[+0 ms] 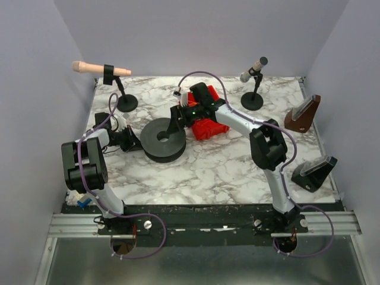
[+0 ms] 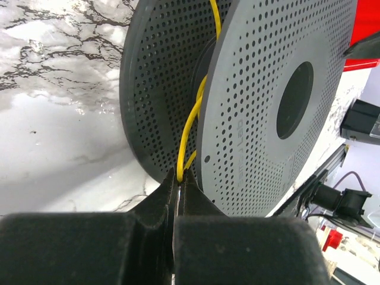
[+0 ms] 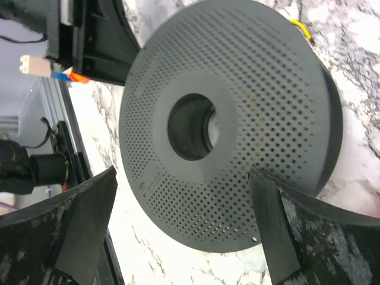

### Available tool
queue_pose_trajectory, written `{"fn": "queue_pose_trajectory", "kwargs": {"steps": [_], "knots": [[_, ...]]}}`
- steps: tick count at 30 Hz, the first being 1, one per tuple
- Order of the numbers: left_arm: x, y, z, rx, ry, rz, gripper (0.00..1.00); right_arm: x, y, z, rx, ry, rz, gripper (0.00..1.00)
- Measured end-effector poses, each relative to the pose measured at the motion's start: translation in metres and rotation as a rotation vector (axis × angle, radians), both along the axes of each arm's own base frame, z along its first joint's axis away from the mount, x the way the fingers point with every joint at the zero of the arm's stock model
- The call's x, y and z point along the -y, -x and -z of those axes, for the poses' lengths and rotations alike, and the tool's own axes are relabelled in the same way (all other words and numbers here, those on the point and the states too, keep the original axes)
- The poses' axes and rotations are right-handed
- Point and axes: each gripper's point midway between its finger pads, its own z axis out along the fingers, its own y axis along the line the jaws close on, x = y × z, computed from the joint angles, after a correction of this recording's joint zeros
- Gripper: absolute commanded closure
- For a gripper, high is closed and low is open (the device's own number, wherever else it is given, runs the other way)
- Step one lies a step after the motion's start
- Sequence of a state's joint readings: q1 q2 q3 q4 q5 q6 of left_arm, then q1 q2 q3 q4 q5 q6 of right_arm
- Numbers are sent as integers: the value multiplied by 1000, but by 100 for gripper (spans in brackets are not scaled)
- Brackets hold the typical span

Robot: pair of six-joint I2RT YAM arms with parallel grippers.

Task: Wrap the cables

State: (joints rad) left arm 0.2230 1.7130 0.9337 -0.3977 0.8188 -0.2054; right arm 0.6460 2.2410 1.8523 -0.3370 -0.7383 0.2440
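Note:
A dark grey perforated spool [image 1: 163, 139] lies flat on the marble table. A thin yellow cable [image 2: 193, 116] runs down the gap between the spool's two flanges [image 2: 267, 107] and into my left gripper [image 2: 180, 176], which is shut on it at the spool's left rim [image 1: 135, 142]. My right gripper [image 3: 183, 172] hangs open above the spool's top face [image 3: 237, 101], one finger on each side, touching nothing. It sits at the spool's far right edge [image 1: 176, 123]. A short yellow cable end [image 3: 301, 28] pokes out past the rim.
A red block [image 1: 208, 126] lies just behind the spool under the right arm. Two microphones on round stands [image 1: 126, 102] [image 1: 252, 100] stand at the back. A brown holder [image 1: 303, 114] and a black holder [image 1: 313, 172] sit along the right side.

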Motion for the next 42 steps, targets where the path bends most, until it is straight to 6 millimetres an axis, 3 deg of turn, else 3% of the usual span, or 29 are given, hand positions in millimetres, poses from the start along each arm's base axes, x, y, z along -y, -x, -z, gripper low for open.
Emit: {"fn": "queue_pose_trajectory", "kwargs": {"steps": [4, 10, 14, 17, 20, 24, 29, 34, 38, 42], "knots": [[-1, 0, 0, 1, 0, -1, 100, 4, 2, -14, 148, -21, -108, 3], [0, 0, 0, 2, -1, 2, 100, 9, 14, -69, 565, -96, -369, 7], [0, 0, 0, 2, -1, 3, 100, 1, 18, -84, 780, -86, -530, 16], [0, 0, 0, 3, -2, 3, 100, -17, 3, -80, 829, -44, -527, 7], [0, 0, -1, 6, -3, 3, 100, -30, -20, -61, 849, 41, -459, 0], [1, 0, -5, 17, -5, 6, 100, -31, -48, -31, 853, 158, -365, 0], [2, 0, -6, 22, -6, 8, 100, -41, -78, -15, 873, 209, -284, 0], [3, 0, -6, 20, -6, 11, 100, -45, -86, 1, 850, 241, -266, 0], [5, 1, -5, 20, -5, 18, 99, -38, -80, 14, 807, 277, -280, 3], [13, 3, -5, 17, -10, 43, 86, -29, -73, 21, 747, 314, -267, 8]]}}
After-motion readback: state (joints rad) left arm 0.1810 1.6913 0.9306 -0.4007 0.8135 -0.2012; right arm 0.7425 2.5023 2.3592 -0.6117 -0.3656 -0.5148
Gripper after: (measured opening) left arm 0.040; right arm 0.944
